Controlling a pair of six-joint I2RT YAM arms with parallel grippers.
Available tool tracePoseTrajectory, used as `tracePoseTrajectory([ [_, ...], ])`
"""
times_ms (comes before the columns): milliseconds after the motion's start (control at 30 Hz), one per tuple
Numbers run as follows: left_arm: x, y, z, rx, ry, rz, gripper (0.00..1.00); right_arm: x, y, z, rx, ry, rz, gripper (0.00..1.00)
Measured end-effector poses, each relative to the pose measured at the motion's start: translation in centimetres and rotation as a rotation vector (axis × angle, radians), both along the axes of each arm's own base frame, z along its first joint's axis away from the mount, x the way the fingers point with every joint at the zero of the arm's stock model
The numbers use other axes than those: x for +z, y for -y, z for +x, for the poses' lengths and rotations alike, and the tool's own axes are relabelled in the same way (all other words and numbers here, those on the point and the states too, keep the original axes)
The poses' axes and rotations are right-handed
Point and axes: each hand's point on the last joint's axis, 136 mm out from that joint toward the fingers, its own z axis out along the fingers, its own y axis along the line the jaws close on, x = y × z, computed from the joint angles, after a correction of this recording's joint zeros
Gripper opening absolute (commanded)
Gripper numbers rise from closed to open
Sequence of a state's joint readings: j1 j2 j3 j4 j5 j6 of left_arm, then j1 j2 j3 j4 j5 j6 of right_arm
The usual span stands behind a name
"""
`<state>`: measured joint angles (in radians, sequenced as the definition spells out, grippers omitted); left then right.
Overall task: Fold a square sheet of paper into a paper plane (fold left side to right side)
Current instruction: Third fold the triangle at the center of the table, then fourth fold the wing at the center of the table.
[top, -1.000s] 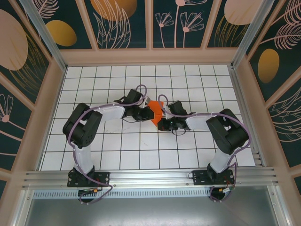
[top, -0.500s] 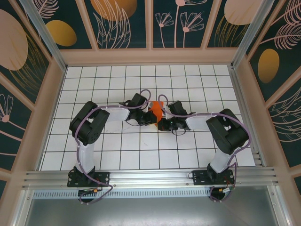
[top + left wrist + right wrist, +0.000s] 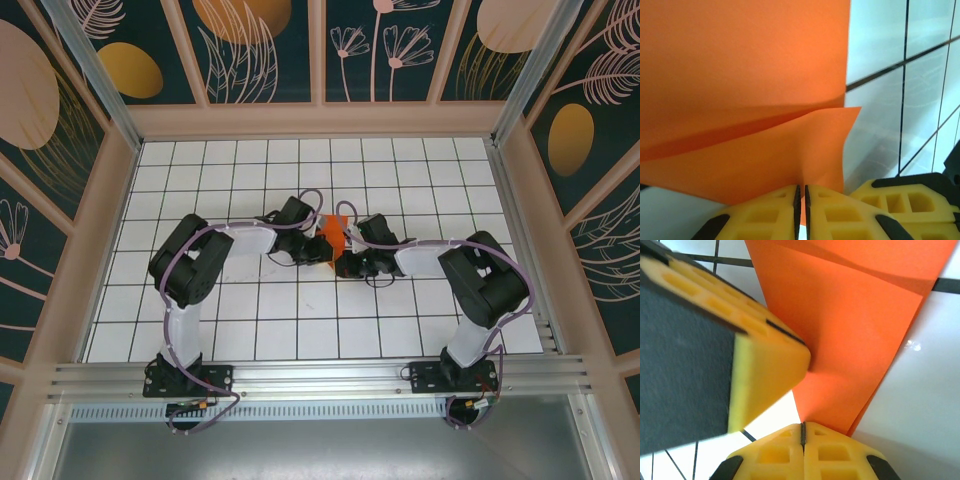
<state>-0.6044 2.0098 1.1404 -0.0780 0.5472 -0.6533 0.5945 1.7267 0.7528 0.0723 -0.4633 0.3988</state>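
- Orange paper sheet [image 3: 332,238], folded over with a raised crease, lies near the middle of the white gridded tabletop [image 3: 300,340], between the two arms.
- Left fingers [image 3: 770,210] are pressed almost together, and the sheet's near edge shows beneath the thin slit between them.
- Right fingers [image 3: 830,450] are fully closed, and a lower corner of the sheet runs into their tips.
- In the right wrist view, a yellow finger of the left arm meets the paper's face.

paper [image 3: 331,236] at table [image 3: 300,330] centre | left fingers [image 3: 765,215] at its left | right fingers [image 3: 770,455] before it
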Motion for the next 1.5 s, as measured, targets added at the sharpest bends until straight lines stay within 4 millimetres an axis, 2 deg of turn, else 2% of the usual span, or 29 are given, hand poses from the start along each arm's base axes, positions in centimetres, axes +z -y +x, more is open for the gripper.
tracePoseTrajectory([
  [333, -0.1, -3.0, 4.4, 0.052, 0.011, 0.008, 0.16, 0.0, 0.0, 0.0, -0.001, -0.001, -0.002, 0.00],
  [633, -0.1, -4.0, 6.5, 0.056, 0.000, 0.006, 0.16, 0.0, 0.0, 0.0, 0.001, -0.002, -0.001, 0.00],
  [800, 0.1, -4.8, 7.6, 0.072, 0.027, 0.013, 0.22, 0.0, 0.0, -0.1, 0.002, -0.002, 0.000, 0.00],
  [900, 0.4, -6.0, 8.6, 0.106, 0.063, 0.044, 0.29, 0.0, 0.0, -0.1, 0.002, -0.002, 0.000, 0.00],
  [1033, 1.4, -9.2, 10.1, 0.192, 0.117, 0.106, 0.35, 0.0, 0.0, -0.1, 0.002, -0.002, 0.000, 0.00],
  [1133, 3.1, -10.7, 9.9, 0.235, 0.151, 0.105, 0.40, 0.2, -0.1, 0.0, 0.003, -0.005, -0.004, 0.02],
  [1233, 4.8, -10.7, 8.6, 0.249, 0.172, 0.060, 0.44, 0.4, 0.2, -0.1, 0.000, -0.014, -0.030, 0.07],
  [1333, 5.7, -10.1, 7.0, 0.255, 0.164, -0.009, 0.46, 1.0, 0.7, 0.0, -0.004, -0.003, -0.063, 0.16],
  [1400, 5.4, -9.7, 6.0, 0.258, 0.141, -0.037, 0.49, 2.3, 0.9, 0.4, -0.009, 0.030, -0.072, 0.22],
  [1500, 4.6, -9.1, 4.9, 0.262, 0.104, -0.045, 0.51, 5.3, 0.8, 1.6, -0.018, 0.114, -0.059, 0.24],
])
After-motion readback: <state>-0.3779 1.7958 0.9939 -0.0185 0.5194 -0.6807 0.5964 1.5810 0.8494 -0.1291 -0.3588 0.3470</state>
